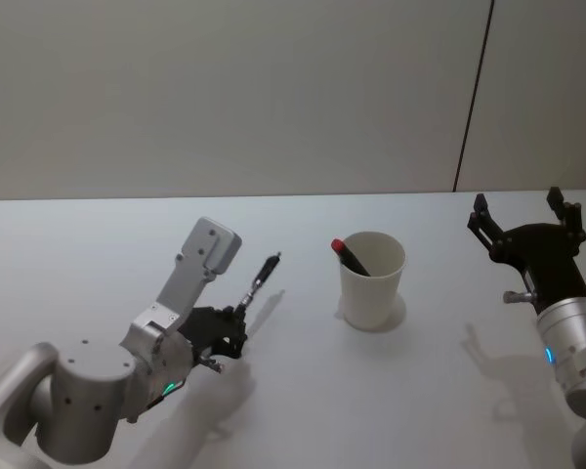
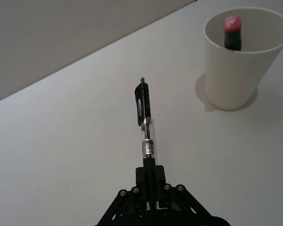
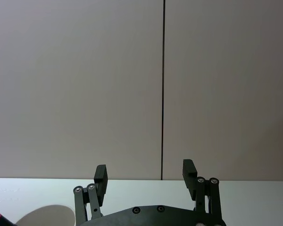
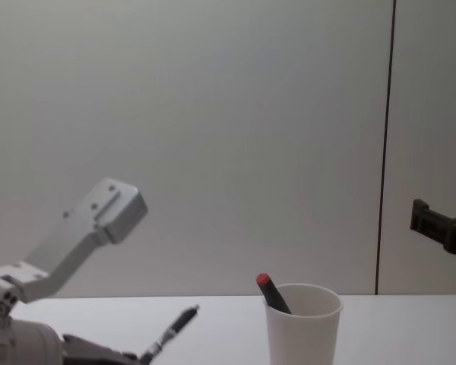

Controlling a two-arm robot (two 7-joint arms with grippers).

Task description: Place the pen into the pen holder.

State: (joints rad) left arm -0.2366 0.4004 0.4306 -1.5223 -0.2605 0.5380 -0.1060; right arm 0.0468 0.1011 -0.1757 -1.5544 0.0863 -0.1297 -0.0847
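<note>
Near cup (image 2: 231, 75), pen (image 2: 145, 120) in left end effector (image 2: 151, 173)

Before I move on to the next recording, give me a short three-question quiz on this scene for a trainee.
1. True or false: the left gripper is shut on the black and clear plastic click pen.
2. What stands inside the white tapered paper cup? A) nothing; B) a dark marker with a red cap; C) a pair of scissors.
3. Fill in: the fingers of the right gripper, held up on the cup's right, are ____ (open or shut).

Key: 1 true; 2 B; 3 open.
</note>
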